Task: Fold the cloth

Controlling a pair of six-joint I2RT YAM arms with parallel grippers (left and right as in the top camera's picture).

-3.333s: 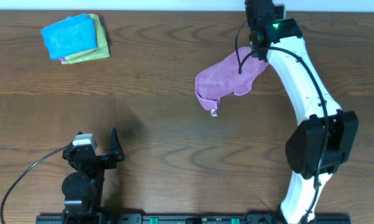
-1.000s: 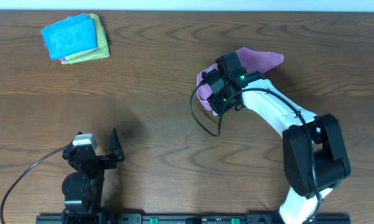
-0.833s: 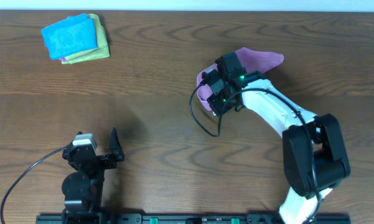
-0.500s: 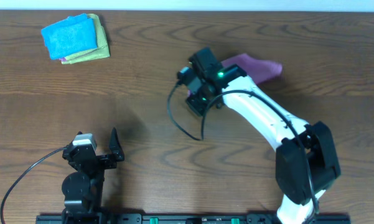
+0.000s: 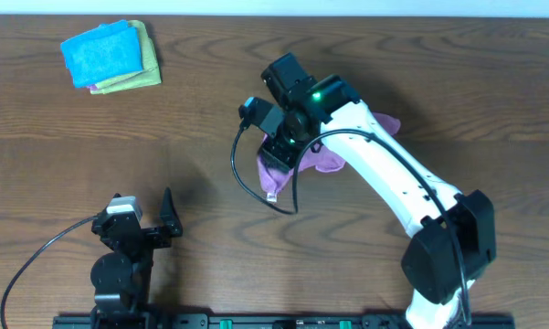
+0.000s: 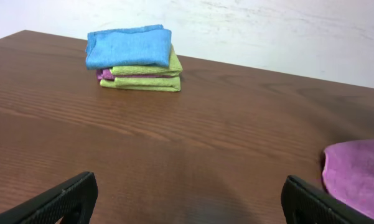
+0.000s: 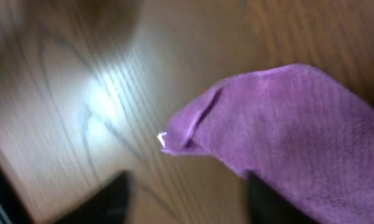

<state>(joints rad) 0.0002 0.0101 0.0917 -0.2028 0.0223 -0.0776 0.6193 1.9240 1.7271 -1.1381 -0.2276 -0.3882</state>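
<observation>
Two sets of fingers, both open. Right fingers (image 7: 115,198): spread, bare wood between them, nothing clamped, though the wrist view is blurred. Just ahead of them is a rumpled corner of the purple cloth (image 5: 327,159), with its white tag (image 7: 162,139) poking out at the fold. The cloth edge overlaps the finger on the right side of that view; can't tell if they touch. Left fingers (image 6: 71,196): spread wide, empty, by the near edge of the surface (image 5: 73,137) on the left side, well apart from the cloth. The cloth is bunched about mid-surface, a bit toward the far edge, mostly hidden under the right arm (image 5: 393,183), tag end toward the near edge. Stack of folded cloths (image 5: 110,55) in the far-left corner: blue on top, yellow-green below, purple strip between the green layers.
</observation>
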